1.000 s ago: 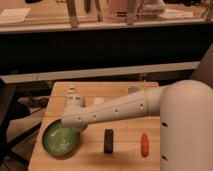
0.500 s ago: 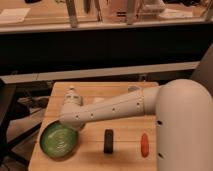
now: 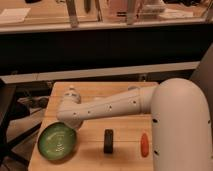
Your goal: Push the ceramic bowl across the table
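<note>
nearest to us, the ceramic bowl [image 3: 57, 142] sits at the front left corner of the table [image 3: 125, 147], its green rim close to the table's left and front edges. its pale mottled centre faces up and the dish lies flat on the planks.

just to the right of the bowl we see a small dark upright block [image 3: 108, 140], and further right an orange, elongated object [image 3: 144, 144] lying on the wood; the two are apart from each other and from the bowl. the right side of the view is filled by the arm's large white rounded housing [image 3: 180, 127].

from that housing a white arm link [image 3: 107, 107] reaches leftward across the middle of the table, ending in a rounded wrist above the bowl's upper right rim. the gripper [image 3: 69, 121] is at that end, pointing down onto the rim of the bowl; it touches the dish, but we cannot tell whether its jaws are spread or pressed together, since the wrist hides them.

on top of the wrist end sits a small pale cap-like part [image 3: 71, 95]. beyond the table's far edge runs a pale ledge [image 3: 100, 72], then a dark band, and behind that a counter [image 3: 50, 15] with metal posts.
</note>
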### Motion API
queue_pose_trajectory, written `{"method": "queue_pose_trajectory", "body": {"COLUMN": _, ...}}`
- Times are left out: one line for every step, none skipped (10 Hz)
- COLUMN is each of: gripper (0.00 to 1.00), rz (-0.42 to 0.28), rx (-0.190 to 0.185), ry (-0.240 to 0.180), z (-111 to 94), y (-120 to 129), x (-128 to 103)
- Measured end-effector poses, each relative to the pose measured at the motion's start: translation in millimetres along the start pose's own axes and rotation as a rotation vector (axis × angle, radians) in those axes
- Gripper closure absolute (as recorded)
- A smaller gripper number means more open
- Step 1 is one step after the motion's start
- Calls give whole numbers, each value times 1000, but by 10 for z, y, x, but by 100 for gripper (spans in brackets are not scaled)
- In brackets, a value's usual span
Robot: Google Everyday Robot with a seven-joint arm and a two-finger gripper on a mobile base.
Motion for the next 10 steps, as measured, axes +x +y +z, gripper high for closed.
{"method": "queue_pose_trajectory", "body": {"gripper": 97, "rz": -10, "rx": 1, "ry": -5, "z": 6, "y": -22, "x": -9}}
{"method": "queue_pose_trajectory", "body": {"gripper": 97, "rz": -28, "rx": 3, "ry": -14, "z": 11, "y": -46, "x": -20}}
{"method": "queue_pose_trajectory", "body": {"gripper": 97, "rz": -42, "rx": 4, "ry": -22, "z": 16, "y": -73, "x": -29}}
{"method": "queue_pose_trajectory", "body": {"gripper": 97, "rz": -56, "rx": 6, "ry": -28, "z": 20, "y": -107, "x": -45}}
{"method": "queue_pose_trajectory", "body": {"gripper": 97, "rz": -67, "rx": 8, "ry": -34, "z": 23, "y": -126, "x": -63}}
{"method": "queue_pose_trajectory", "body": {"gripper": 97, "rz": -78, "rx": 10, "ry": -43, "z": 31, "y": -134, "x": -68}}
{"method": "queue_pose_trajectory", "body": {"gripper": 97, "rz": -89, "rx": 12, "ry": -50, "z": 32, "y": -153, "x": -74}}
{"method": "queue_pose_trajectory", "body": {"gripper": 97, "rz": -99, "rx": 14, "ry": -55, "z": 33, "y": -171, "x": -81}}
{"method": "queue_pose_trajectory", "body": {"gripper": 97, "rz": -113, "rx": 17, "ry": -64, "z": 36, "y": -212, "x": -100}}
{"method": "queue_pose_trajectory", "body": {"gripper": 97, "rz": -124, "rx": 18, "ry": -70, "z": 37, "y": -231, "x": -107}}
